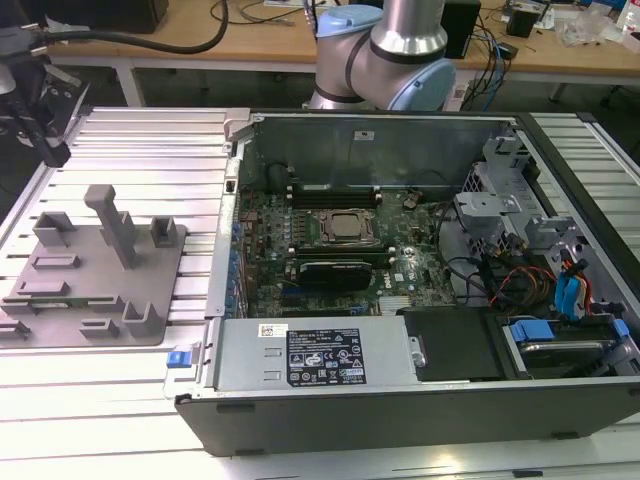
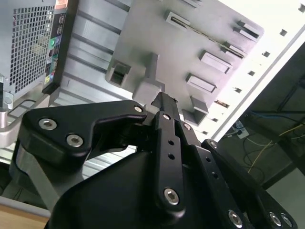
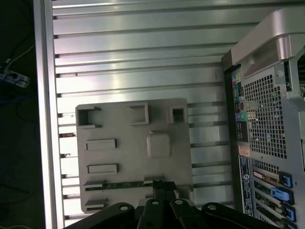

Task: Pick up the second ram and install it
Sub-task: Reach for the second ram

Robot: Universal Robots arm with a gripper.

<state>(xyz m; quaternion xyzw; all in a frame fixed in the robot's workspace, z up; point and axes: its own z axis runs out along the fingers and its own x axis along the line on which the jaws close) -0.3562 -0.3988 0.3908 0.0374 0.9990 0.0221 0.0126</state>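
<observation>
The second ram [image 3: 126,184] stands on edge in a long slot of the grey fixture plate [image 3: 119,157], close to one edge of that plate. In the first wrist view I see it as a thin green strip. My pincer [image 3: 163,187] hangs over the plate with its two fingers pressed together and nothing between them. Its tips overlap one end of the strip in that picture, and I cannot tell whether they touch it. In the second wrist view the pincer [image 2: 164,99] lines up with the plate's tall post [image 2: 151,71].

Around the ram the plate carries rectangular pockets [image 3: 101,144] and square cups [image 3: 140,113], with the post rising in the middle.

On the exterior view's right of the plate lies an open computer case [image 1: 380,150]. Inside it are the motherboard [image 1: 300,215], a silver processor [image 1: 345,228], a labelled power supply [image 1: 320,355] and a drive bay with blue tabs [image 1: 565,290]. Its perforated rear panel [image 3: 267,119] faces the plate.

Everything rests on a ribbed aluminium table [image 1: 150,140]. Behind it I see a wooden table [image 1: 180,30] strewn with cables, and the arm's base [image 1: 400,45] in front of that. Past the ribbed table's edge, the first wrist view drops to a dark floor with a power strip [image 3: 9,76].

The pincer's black links cover the plate's nearest edge in both wrist views. At the exterior view's left edge a dark shape [image 1: 35,110] with a thick cable is cut off, and I cannot make out which part it is.
</observation>
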